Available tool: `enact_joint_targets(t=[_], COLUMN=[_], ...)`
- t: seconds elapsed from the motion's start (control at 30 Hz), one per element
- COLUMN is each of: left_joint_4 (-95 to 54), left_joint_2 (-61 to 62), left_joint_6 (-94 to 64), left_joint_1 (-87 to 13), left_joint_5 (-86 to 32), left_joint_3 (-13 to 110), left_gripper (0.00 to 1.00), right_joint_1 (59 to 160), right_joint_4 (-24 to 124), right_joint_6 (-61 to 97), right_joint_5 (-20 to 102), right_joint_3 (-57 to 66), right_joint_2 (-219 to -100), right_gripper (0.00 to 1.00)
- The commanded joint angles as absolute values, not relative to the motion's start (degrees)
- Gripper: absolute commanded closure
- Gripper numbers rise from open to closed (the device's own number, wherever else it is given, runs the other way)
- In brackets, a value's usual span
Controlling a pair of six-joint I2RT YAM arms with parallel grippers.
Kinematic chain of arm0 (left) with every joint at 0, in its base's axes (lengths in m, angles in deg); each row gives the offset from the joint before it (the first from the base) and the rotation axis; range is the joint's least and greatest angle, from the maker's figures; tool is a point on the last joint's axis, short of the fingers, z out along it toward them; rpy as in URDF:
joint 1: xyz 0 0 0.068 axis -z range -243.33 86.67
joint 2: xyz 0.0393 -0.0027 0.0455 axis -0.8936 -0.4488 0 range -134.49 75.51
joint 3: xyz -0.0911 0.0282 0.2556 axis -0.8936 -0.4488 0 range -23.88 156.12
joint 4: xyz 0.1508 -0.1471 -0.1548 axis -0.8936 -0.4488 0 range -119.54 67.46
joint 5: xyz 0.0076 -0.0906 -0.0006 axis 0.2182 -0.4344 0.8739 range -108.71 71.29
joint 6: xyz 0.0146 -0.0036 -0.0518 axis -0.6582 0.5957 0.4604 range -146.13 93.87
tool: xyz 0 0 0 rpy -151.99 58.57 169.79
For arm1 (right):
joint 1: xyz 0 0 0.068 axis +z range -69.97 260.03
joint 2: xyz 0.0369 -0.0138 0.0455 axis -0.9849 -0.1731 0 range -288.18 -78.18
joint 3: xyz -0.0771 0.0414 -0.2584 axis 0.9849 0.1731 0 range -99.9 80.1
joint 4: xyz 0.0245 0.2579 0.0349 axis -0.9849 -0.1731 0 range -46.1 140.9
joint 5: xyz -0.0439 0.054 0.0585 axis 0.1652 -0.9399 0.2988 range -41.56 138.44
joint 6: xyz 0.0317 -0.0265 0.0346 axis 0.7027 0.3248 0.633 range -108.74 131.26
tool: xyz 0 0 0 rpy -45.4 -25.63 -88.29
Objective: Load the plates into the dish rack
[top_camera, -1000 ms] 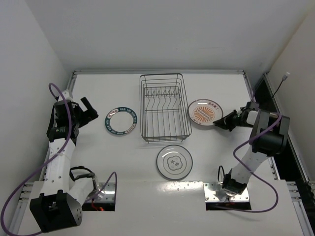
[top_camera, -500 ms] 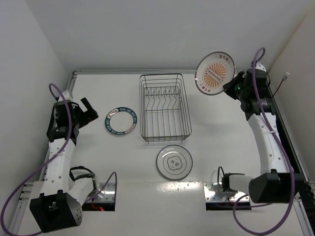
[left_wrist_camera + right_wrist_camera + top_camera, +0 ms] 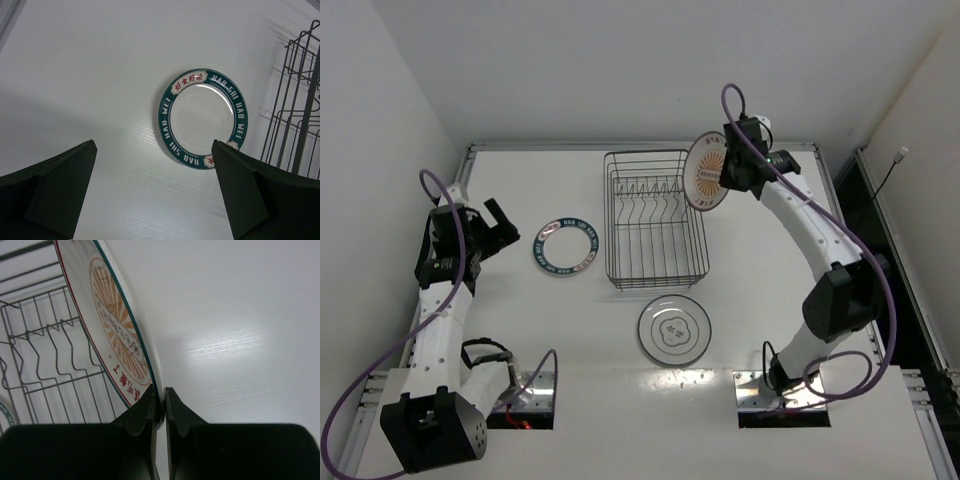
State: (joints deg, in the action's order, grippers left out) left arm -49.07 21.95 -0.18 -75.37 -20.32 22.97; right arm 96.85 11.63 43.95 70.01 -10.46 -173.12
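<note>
Orange sunburst plate upright in right pincer, facing dish rack

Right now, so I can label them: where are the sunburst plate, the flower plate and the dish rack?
sunburst plate (image 3: 705, 172), top view, its patterned face.
flower plate (image 3: 674, 329), top view, its centre.
dish rack (image 3: 658, 250), top view, its bare wire floor.

The sunburst plate is running off the top edge of the right wrist view, its rim disappearing between the fingers of the right end effector. The dish rack is being cropped at that view's left edge, and from above the plate is covering its far right corner.
</note>
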Motion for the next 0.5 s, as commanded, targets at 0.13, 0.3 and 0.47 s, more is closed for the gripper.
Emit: enact_joint_targets(t=[0.13, 0.3, 0.47], left_joint_4=[-48.3, -48.3, -48.3], left_joint_2=[22.2, 21.6, 21.6], left_joint_6=[-0.7, -0.7, -0.7], left_joint_1=[-74.9, -74.9, -74.9], left_joint_5=[-19.8, -19.8, -19.8], left_joint_3=[23.2, 23.2, 23.2], left_gripper=[0.00, 0.00, 0.00], right_joint_1=[99.4, 102.3, 105.7], right_joint_4=[10.0, 7.4, 0.2], right_joint_6=[43.2, 43.7, 44.2], right_joint_5=[77.2, 79.7, 85.3], right_joint_3=[-17.1, -20.7, -30.4], right_joint_2=[-177.1, -181.1, -188.8], right_gripper=[1.00, 1.00, 1.00])
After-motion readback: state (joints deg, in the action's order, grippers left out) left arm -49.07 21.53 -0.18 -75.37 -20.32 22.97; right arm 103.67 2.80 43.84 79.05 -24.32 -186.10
